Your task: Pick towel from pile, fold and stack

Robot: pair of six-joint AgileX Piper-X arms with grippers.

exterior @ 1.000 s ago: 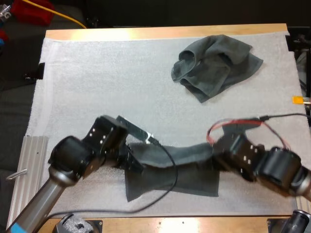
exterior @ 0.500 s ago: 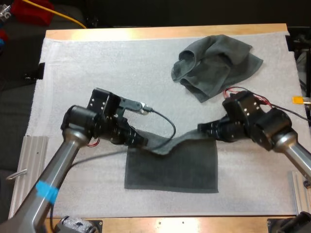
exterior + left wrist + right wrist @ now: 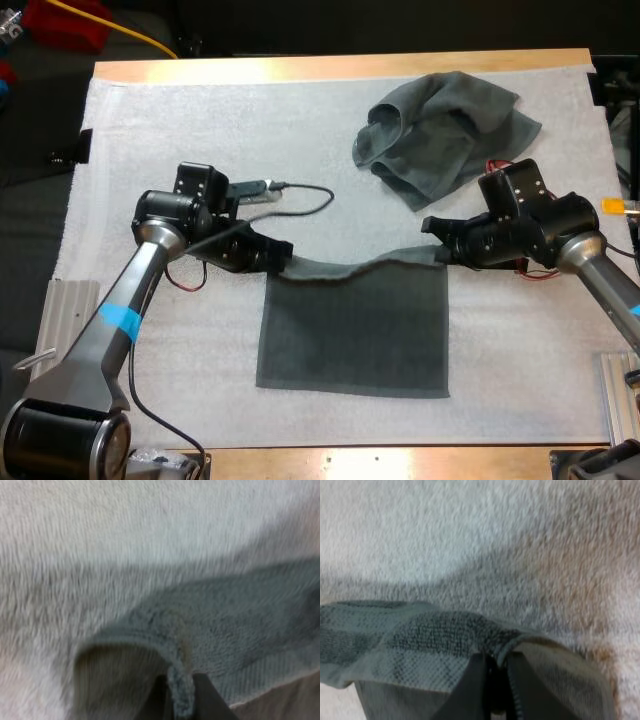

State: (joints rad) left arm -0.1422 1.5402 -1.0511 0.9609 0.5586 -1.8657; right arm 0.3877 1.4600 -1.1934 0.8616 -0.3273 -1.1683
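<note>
Dark grey-green terry-cloth towel (image 3: 352,335), spread as a rough square on the white fleecy mat (image 3: 180,140), toward the near side of the wooden desk (image 3: 330,66). You are holding it by its two far corners. Your left claw (image 3: 280,264) is clamping the far left corner and your right claw (image 3: 437,254) is clamping the far right one.

In the left wrist view, the black fingers (image 3: 209,702) are pinching a rolled fold of the hem between them. In the right wrist view, that arm's fingers (image 3: 532,690) are pressing on the woven border from both sides.

Between the two claws the far edge is standing slightly off the mat and sagging in the middle. The near part is lying flat.

The sag suggests you are handling something light, soft and quite limp, with no stiffness to carry a span. The looped pile is likely gripping well rather than slipping, and nothing about it looks fragile. The thickened hem at the corners is probably giving you the surest hold. A grip taken mid-edge would likely bunch the cloth.

A second, crumpled dark grey-green towel (image 3: 440,135) is lying at the far right of the mat, well apart from the spread one.
</note>
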